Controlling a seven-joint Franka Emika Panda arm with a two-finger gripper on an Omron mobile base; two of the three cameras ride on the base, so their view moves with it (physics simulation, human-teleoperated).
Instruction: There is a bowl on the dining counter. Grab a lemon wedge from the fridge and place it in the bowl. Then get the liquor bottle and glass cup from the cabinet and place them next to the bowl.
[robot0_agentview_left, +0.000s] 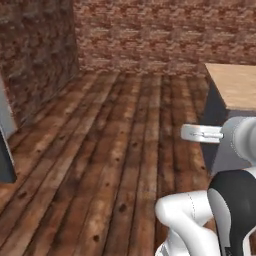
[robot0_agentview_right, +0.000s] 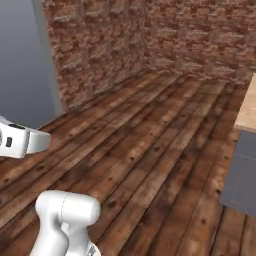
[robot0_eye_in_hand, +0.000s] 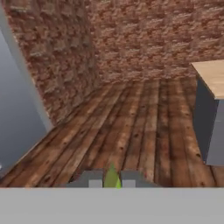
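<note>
1. The lemon wedge (robot0_eye_in_hand: 111, 177) is a small yellow-green piece with a pointed tip. It sits low in the hand view, squeezed between the two grey finger tips.
2. The gripper (robot0_eye_in_hand: 111, 180) is closed to a narrow gap and it is holding the lemon wedge. One finger (robot0_eye_in_hand: 92, 178) is on one side of the wedge and the other finger is on the other side, both touching it.
3. The gripper is up in the air, above the wooden floor (robot0_eye_in_hand: 131, 127). It points across the floor toward the corner of the room.
4. The dining counter (robot0_eye_in_hand: 213, 76) is on the right of the hand view. It has a light wood top and a dark grey side (robot0_eye_in_hand: 209, 127). It is well apart from the lemon wedge.
5. In the left base view the same counter (robot0_agentview_left: 235, 82) stands at the right, just behind the white arm (robot0_agentview_left: 235, 145).
6. In the right base view a strip of its wood top (robot0_agentview_right: 247, 110) shows at the right edge.
7. A tall grey surface (robot0_eye_in_hand: 15, 113) stands at the left of the hand view, next to the wall. I cannot tell for sure if it is the fridge.
8. The walls (robot0_agentview_left: 150, 35) are red-brown brick and meet in a corner.
9. The floor (robot0_agentview_left: 110, 150) is made of dark brown planks.
</note>
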